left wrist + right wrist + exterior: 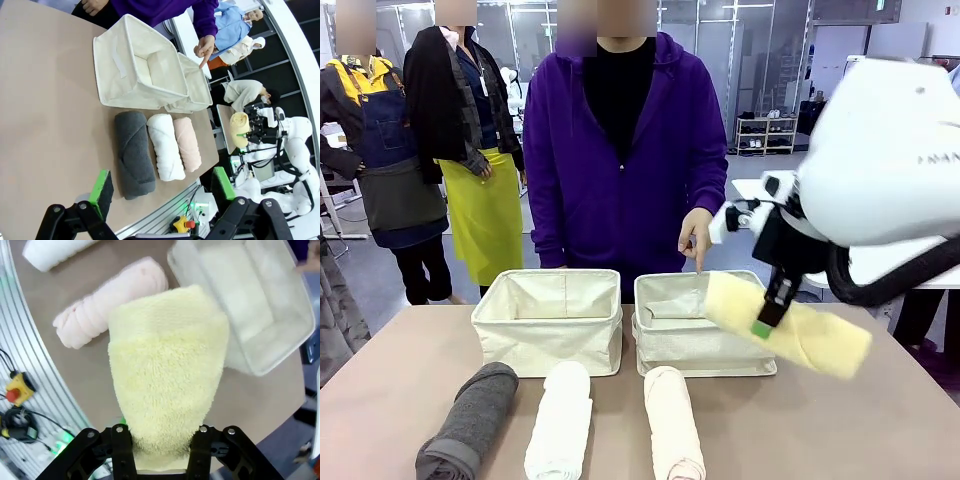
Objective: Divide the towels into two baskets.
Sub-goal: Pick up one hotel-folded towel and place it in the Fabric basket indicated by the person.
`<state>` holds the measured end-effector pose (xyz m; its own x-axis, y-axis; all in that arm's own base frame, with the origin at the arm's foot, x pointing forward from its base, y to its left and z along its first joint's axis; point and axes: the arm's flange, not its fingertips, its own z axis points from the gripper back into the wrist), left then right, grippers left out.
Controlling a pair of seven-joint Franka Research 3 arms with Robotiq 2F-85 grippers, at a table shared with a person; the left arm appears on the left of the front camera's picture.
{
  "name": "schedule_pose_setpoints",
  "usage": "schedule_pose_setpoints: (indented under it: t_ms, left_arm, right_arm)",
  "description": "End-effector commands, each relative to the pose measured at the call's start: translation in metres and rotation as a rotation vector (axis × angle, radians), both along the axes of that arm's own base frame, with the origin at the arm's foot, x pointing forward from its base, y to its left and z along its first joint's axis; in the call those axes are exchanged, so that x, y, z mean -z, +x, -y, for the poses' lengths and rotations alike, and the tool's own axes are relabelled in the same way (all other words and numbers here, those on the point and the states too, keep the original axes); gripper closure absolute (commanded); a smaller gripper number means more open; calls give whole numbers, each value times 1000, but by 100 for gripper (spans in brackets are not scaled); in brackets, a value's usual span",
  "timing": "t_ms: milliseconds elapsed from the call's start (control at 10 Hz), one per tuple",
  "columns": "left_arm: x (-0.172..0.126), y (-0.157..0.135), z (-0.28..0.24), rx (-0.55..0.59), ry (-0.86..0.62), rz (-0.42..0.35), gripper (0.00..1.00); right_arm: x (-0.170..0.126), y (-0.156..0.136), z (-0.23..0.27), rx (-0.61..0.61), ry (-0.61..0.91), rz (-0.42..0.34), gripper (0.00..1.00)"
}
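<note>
My right gripper (767, 313) is shut on the pale yellow towel (795, 325) and holds it tilted in the air over the right front corner of the right basket (685, 350). In the right wrist view the yellow towel (167, 375) hangs between my right gripper's (160, 447) fingers, above the table beside that basket (267, 360). The left basket (545, 345) holds nothing. The dark grey towel (470, 420), white towel (560, 420) and pale pink towel (675, 425) lie side by side in front of the baskets. My left gripper (162, 184) hovers open above the near table edge, short of these towels.
A person in a purple hoodie stands behind the baskets, one hand (696, 240) pointing down at the right basket's far rim. Bare table (880, 430) lies to the right of the pink towel. An emergency stop button (17, 388) sits below the table edge.
</note>
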<state>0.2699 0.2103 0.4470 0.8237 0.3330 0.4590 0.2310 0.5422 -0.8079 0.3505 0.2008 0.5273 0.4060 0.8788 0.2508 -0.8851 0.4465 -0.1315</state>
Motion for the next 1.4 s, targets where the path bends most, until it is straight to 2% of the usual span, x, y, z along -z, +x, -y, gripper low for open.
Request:
schedule_pose_setpoints:
  t_ms: [0,200,400,500,700,1300]
  left_arm:
    - [-1,1,-3,5,-17,34,0]
    - [-1,1,-3,5,-17,34,0]
    - [-1,1,-3,5,-17,34,0]
    - [-1,1,-3,5,-17,34,0]
    - [-1,1,-3,5,-17,34,0]
    - [-1,1,-3,5,-17,34,0]
  right_arm:
    - [-23,52,-28,-277,-130,-8,60]
    - [-19,98,-64,-540,-301,78,60]
    - [3,141,-87,-674,-249,63,60]
    - [18,157,-93,-705,-253,85,60]
    - [44,183,-95,-677,-232,69,60]
    - [94,220,-92,-571,-235,69,60]
